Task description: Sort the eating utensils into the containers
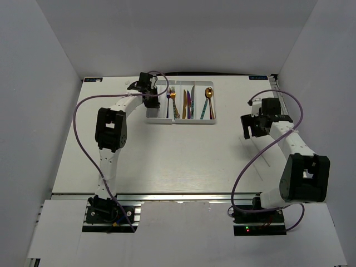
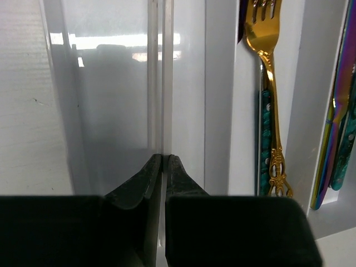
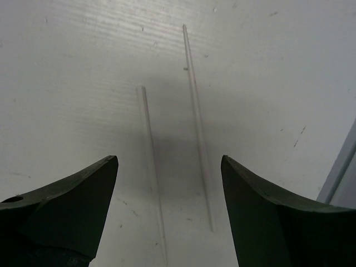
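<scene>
The white tray [image 1: 161, 118] lies at the table's far middle, split into long compartments. In it lie forks, three knives [image 1: 188, 103] and a gold spoon [image 1: 208, 94]. My left gripper [image 1: 148, 93] is at the tray's left end. In the left wrist view it [image 2: 163, 157] is shut on a thin pale stick. The gold fork [image 2: 267, 83] lies one compartment to the right, over a teal handle [image 2: 265, 133], with an iridescent purple knife [image 2: 338, 117] beyond. My right gripper [image 1: 250, 125] [image 3: 169, 161] hangs open over bare table, holding nothing.
Two thin pale straight sticks [image 3: 197, 128] lie on the table under the right gripper, one between its fingers and one nearer the left finger. A table edge rail [image 3: 339, 167] shows at the right. Grey walls enclose the table on three sides.
</scene>
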`<state>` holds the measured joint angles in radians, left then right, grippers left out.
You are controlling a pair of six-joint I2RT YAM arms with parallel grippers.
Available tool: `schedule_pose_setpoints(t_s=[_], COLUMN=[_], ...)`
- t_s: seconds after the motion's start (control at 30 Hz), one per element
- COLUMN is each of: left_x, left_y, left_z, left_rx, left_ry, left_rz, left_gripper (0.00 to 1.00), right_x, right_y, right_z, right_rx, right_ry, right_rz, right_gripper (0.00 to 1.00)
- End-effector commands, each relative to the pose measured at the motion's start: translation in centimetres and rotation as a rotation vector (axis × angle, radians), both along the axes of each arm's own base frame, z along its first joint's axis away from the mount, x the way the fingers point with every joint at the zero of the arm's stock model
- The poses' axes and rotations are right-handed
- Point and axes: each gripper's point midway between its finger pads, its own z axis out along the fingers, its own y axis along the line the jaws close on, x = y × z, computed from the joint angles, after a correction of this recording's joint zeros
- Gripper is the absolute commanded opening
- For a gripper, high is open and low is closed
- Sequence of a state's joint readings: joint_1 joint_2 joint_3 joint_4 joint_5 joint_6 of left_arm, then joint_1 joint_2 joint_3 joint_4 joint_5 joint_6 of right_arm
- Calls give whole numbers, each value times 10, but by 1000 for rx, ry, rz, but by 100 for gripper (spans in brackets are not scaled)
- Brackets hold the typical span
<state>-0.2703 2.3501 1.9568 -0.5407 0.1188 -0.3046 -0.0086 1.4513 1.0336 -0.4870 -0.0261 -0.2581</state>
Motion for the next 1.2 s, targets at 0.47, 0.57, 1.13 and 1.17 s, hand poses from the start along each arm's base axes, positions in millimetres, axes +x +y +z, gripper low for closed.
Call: schedule_pose_setpoints(t_s=[0.47,0.57,1.13,1.17], left_x=[27,33,21,20], left_y=[-3,-3,16,17], left_z=[74,100,187,188], left_rx=[-42,-45,19,24], left_ry=[-146,-205,-433,-437], left_rz=[2,2,-18,-21], left_gripper=[56,56,56,56], right_x=[-41,-46,-56,-58], right_y=[3,3,12,12], right_z=[-38,-51,-104,-110], right_rx=[-157,-177,-154,-149], right_ry=[143,180,338,360], right_rz=[89,89,61,60], right_gripper=[70,68,40,33])
